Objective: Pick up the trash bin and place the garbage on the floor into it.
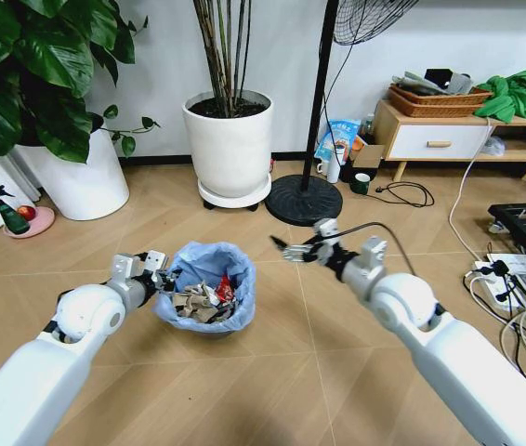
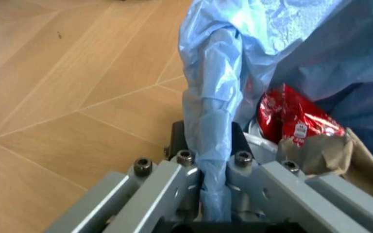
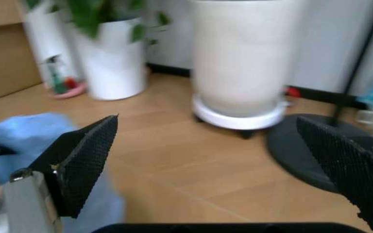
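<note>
You had the left gripper clenched on the liner at the rim of the trash bin, at about nine o'clock on its mouth. In the left wrist view the jaws pinched a fold of the blue liner, which is likely why the bin sat steady with its opening up. The bin itself stood low and centre in your head view, between the two arms. The garbage already lay inside it: a red packet, brownish crumpled paper and pale wads.

Your right gripper hung released at about two o'clock of the bin, just past its rim, with the pads wide apart and nothing between them. Judging by that, the drop into the bin looked done.

For room, the wooden floor around the bin was bare on every near side. Beyond the right gripper, toward twelve o'clock, stood the fan base and the white plant pot, near but apart. Cables lay well off at three o'clock.
</note>
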`<state>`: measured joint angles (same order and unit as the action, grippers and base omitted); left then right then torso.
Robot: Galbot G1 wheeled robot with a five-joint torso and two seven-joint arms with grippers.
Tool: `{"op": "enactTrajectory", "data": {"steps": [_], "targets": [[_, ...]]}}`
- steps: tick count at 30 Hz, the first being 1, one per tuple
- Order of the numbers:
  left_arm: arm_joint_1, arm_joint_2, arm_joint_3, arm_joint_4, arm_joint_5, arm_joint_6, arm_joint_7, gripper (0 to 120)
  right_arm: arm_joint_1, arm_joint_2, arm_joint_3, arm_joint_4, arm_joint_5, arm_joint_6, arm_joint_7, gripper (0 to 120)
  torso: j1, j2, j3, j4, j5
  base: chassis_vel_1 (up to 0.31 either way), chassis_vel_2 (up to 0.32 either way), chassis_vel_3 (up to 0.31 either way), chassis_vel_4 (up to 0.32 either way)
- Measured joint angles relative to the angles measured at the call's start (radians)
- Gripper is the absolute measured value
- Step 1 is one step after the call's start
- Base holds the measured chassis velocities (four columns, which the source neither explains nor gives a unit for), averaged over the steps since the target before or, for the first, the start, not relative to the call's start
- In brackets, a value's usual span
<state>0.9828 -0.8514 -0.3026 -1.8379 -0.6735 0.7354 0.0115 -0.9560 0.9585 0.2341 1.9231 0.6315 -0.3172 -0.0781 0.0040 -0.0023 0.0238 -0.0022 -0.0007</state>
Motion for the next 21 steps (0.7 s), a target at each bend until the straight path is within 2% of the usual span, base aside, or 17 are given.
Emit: {"op": "enactTrajectory", "data": {"steps": [1, 4, 7, 8, 11, 14, 17, 19, 21], "targets": [[0.0, 0.0, 0.0, 0.0, 0.0, 0.0, 0.0, 0, 0.0, 0.0, 0.0, 0.0, 0.0, 0.0, 0.0, 100, 0.0, 0.0, 0.0, 0.0, 0.0, 0.0, 0.0, 0.0, 0.0], [0.005, -0.004, -0.007, -0.006, 0.001, 0.0, 0.0, 0, -0.1, 0.015, 0.135, 0.011, -0.034, -0.001, 0.022, 100, 0.0, 0.0, 0.0, 0.0001, 0.0, 0.0, 0.0, 0.0, 0.0], [0.008, -0.006, -0.009, -0.009, 0.001, 0.0, 0.0, 0, -0.152, 0.021, 0.19, 0.017, -0.049, 0.001, 0.02, 100, 0.0, 0.0, 0.0, -0.0001, -0.0002, 0.0, 0.0, 0.0, 0.0], [0.012, -0.006, -0.011, -0.011, 0.002, 0.0, 0.0, 0, -0.221, 0.032, 0.256, 0.023, -0.066, 0.01, 0.01, 100, 0.0, 0.0, 0.0, -0.0003, 0.0001, 0.0, 0.0, 0.0, 0.0], [0.017, -0.006, -0.013, -0.014, 0.004, 0.0, 0.0, 0, -0.28, 0.044, 0.309, 0.028, -0.087, 0.019, -0.002, 100, 0.0, 0.0, 0.0, -0.0003, -0.0001, 0.0, 0.0, 0.0, 0.0], [0.026, -0.008, -0.015, -0.018, 0.01, 0.0, 0.0, 0, -0.377, 0.083, 0.399, 0.037, -0.129, 0.047, -0.021, 100, 0.0, 0.0, 0.0, -0.0003, 0.0001, 0.0, 0.0, 0.0, 0.0], [0.028, -0.013, -0.016, -0.02, 0.011, 0.0, -0.001, 0, -0.413, 0.106, 0.434, 0.046, -0.144, 0.058, -0.031, 100, 0.0, 0.0, 0.0, 0.0, -0.0002, 0.0, 0.0, 0.0, 0.0], [0.029, -0.018, -0.017, -0.025, 0.012, 0.0, -0.004, 0, -0.468, 0.157, 0.492, 0.065, -0.161, 0.071, -0.052, 100, 0.0, 0.0, 0.0, -0.0001, -0.0001, 0.0, 0.0, 0.0, 0.0], [0.029, -0.018, -0.017, -0.027, 0.012, 0.0, -0.004, 0, -0.488, 0.176, 0.515, 0.069, -0.168, 0.074, -0.063, 100, 0.0, 0.0, 0.0, -0.0001, 0.0, 0.0, 0.0, 0.0, 0.0]]}}
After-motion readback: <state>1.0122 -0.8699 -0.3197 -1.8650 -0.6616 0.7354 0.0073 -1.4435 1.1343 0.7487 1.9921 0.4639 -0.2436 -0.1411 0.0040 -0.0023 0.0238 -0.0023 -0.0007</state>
